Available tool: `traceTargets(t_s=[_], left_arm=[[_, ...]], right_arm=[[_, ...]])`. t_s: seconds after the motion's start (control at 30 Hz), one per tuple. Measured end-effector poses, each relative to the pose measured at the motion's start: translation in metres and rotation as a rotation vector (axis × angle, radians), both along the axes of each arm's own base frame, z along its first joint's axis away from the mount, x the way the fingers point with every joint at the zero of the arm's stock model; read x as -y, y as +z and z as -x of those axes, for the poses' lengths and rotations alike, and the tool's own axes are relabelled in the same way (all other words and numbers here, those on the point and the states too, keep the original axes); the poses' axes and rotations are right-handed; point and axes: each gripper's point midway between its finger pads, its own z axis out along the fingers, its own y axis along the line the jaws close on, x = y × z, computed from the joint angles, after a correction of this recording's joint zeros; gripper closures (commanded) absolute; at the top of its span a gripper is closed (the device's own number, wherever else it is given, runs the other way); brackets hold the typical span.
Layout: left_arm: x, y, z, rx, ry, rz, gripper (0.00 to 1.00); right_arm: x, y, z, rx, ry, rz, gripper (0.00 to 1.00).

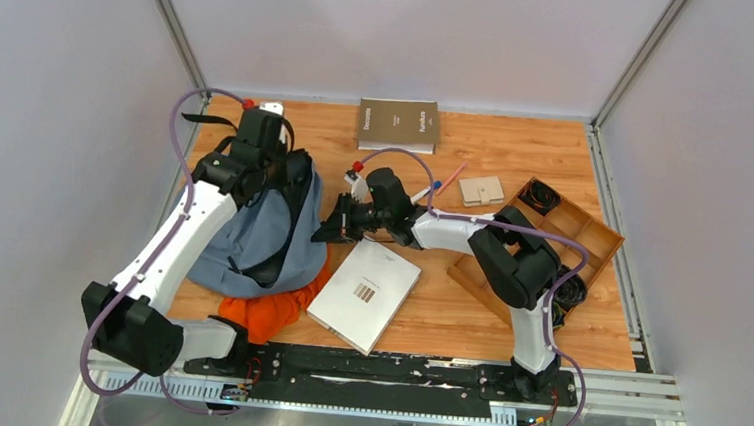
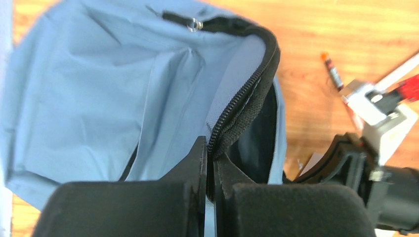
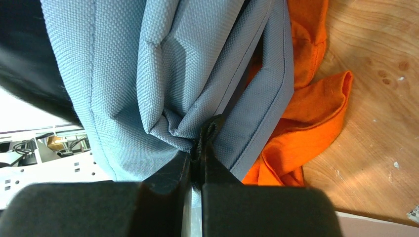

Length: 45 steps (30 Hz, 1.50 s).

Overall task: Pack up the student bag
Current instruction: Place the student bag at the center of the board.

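Two thin pinches hold the bag [image 1: 296, 237], and that's our main risk. It lies on the left half of the table [image 1: 518, 148], near edge draped over the orange cloth [image 1: 264, 313]. The left gripper [image 2: 210, 148] is clamped on the zipper [image 2: 242, 98] edge at the mouth. The right gripper [image 3: 197, 154] is clamped on a dark tab in a fabric fold low on the side, right next to the cloth. Biggest worry: we pull the two grips apart too hard, the tab or zipper tape slides out of the jaws, and the soft mouth flops shut. Next: both grippers are busy, so loading anything means freeing one, and we expect the opening to sag once it goes. Then: lifting the bag may drag the cloth along, since the bag sits on it. Smaller: the right arm hangs over the white book [image 1: 365, 294], and a wide swing could shove it or knock the pens [image 1: 433, 187] into a roll. Counts, big to small: one bag; one wooden tray [image 1: 602, 239] on the right; two books, the white one plus a brown book [image 1: 399, 124] at the far edge; one cloth; two cable coils [image 1: 540, 192] that we can make out in the tray, maybe more; one beige pouch [image 1: 481, 190]; pens, at least two beside the pouch, and we can't give an exact number from here.
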Motion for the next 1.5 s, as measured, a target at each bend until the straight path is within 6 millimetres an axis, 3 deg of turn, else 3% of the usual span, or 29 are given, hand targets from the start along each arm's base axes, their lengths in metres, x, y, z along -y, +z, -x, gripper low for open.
traceTargets(t_s=[0.3, 0.5, 0.63, 0.73, 0.8, 0.97, 1.07, 1.13, 1.27, 1.5], left_arm=[[-0.011, 0.123, -0.027, 0.262, -0.010, -0.072, 1.00], [-0.006, 0.175, -0.043, 0.354, -0.044, -0.076, 1.00], [-0.004, 0.197, -0.045, 0.403, -0.061, -0.075, 1.00], [-0.004, 0.194, -0.048, 0.403, -0.071, -0.089, 1.00], [-0.001, 0.177, -0.050, 0.371, -0.091, -0.093, 1.00], [0.011, 0.108, -0.051, 0.213, -0.160, -0.089, 1.00], [0.020, 0.076, -0.050, 0.155, -0.196, -0.069, 1.00], [0.023, 0.065, -0.049, 0.138, -0.211, -0.060, 1.00], [0.026, 0.064, -0.053, 0.153, -0.212, -0.044, 1.00], [0.035, 0.069, -0.055, 0.175, -0.231, -0.004, 1.00]], right_arm=[[-0.002, 0.006, -0.006, -0.015, -0.017, -0.019, 1.00], [-0.022, 0.028, -0.034, 0.018, -0.036, -0.074, 1.00], [-0.033, 0.050, -0.055, 0.058, -0.052, -0.111, 1.00], [-0.034, 0.059, -0.071, 0.083, -0.069, -0.127, 1.00], [-0.028, 0.052, -0.079, 0.089, -0.081, -0.107, 0.98], [0.000, 0.008, -0.104, 0.055, -0.086, -0.029, 0.61], [0.023, -0.018, -0.114, 0.027, -0.082, 0.035, 0.52], [0.037, -0.025, -0.115, 0.033, -0.082, 0.076, 0.50], [0.058, -0.016, -0.103, 0.057, -0.074, 0.119, 0.49], [0.100, 0.027, -0.095, 0.151, -0.147, 0.173, 0.53]])
